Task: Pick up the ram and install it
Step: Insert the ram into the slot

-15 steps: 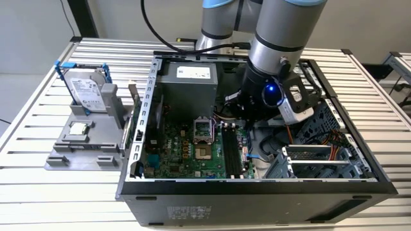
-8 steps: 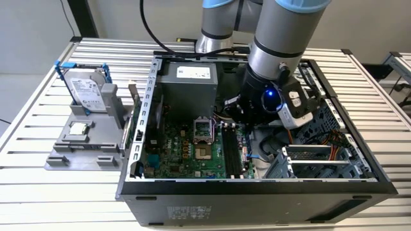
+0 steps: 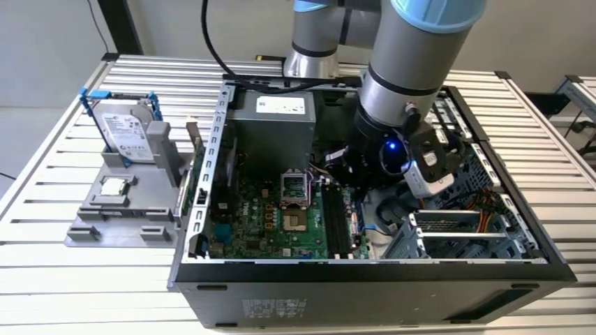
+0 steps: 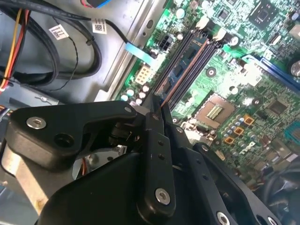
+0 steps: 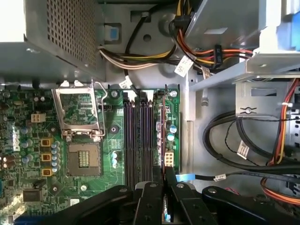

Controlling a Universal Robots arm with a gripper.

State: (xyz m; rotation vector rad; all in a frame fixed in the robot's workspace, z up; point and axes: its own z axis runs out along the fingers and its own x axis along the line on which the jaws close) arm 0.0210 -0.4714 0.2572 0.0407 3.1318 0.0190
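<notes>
Hovering inside the computer case (image 3: 214, 174), the gripper (image 5: 164, 176) has its fingers clamped on the ram (image 5: 163, 136), held edge-on over the memory slots (image 5: 138, 140) beside the processor socket (image 5: 79, 117); seating is still to come, calling for straight, aligned pressure.

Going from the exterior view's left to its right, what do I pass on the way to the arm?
Hard drive standing in the grey holder → processor chip lying on that holder → motherboard inside the open computer case → arm's wrist with the gripper over the memory slots.
</notes>
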